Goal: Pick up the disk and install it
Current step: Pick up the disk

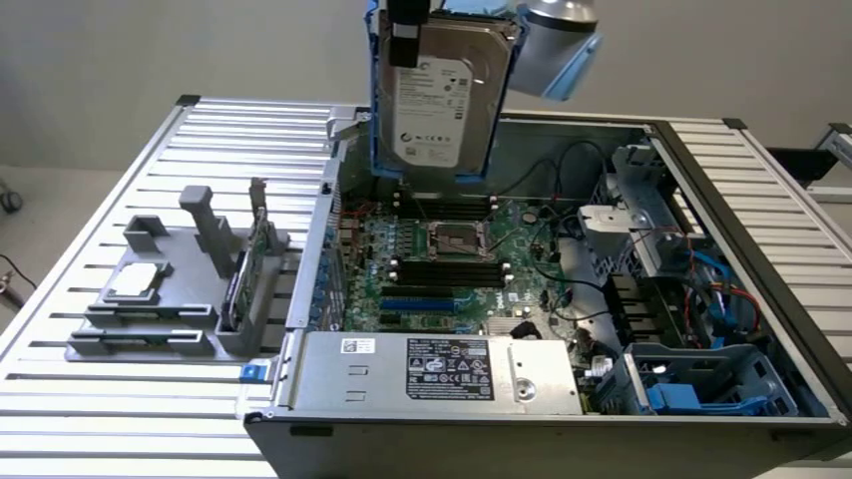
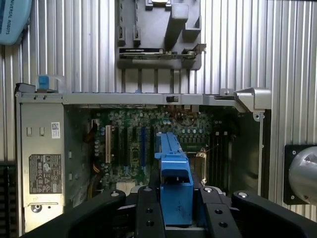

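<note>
The disk (image 1: pixel 440 95), a silver-grey drive with a white label and blue side rails, hangs upright high above the open computer case (image 1: pixel 725 200). My gripper (image 1: pixel 407 20) is shut on its top end at the upper edge of the exterior view. In the wrist view the disk's blue rail (image 2: pixel 174 171) runs between my black fingers (image 2: pixel 148 213), with my gripper (image 2: pixel 177 220) closed around it. Below the disk lies the motherboard (image 1: pixel 453 249).
A grey power supply (image 1: pixel 440 369) fills the case's near side. A drive cage with blue plastic (image 1: pixel 692 384) sits at the exterior view's lower right. On the slatted metal table (image 1: pixel 80 399), a grey holder (image 1: pixel 174 289) carries a small flat silver processor chip.
</note>
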{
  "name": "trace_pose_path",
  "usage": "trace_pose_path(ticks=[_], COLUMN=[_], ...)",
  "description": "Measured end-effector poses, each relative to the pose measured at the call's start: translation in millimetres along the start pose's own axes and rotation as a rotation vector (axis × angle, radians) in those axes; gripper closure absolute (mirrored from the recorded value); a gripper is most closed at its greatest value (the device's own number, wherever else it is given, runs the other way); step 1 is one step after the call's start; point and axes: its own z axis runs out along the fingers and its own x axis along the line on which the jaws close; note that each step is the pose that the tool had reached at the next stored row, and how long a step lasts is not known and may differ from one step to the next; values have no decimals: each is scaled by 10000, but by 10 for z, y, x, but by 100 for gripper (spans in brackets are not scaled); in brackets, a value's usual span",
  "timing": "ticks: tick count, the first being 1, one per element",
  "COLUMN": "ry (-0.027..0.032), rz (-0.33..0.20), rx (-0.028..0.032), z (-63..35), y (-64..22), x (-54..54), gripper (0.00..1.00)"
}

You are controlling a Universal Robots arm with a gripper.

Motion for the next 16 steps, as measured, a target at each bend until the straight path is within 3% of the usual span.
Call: trace_pose_path(ticks=[16], ry=[0], rz=[-4], rx=[64], z=[-34], y=[-433], x=[378], gripper=[68])
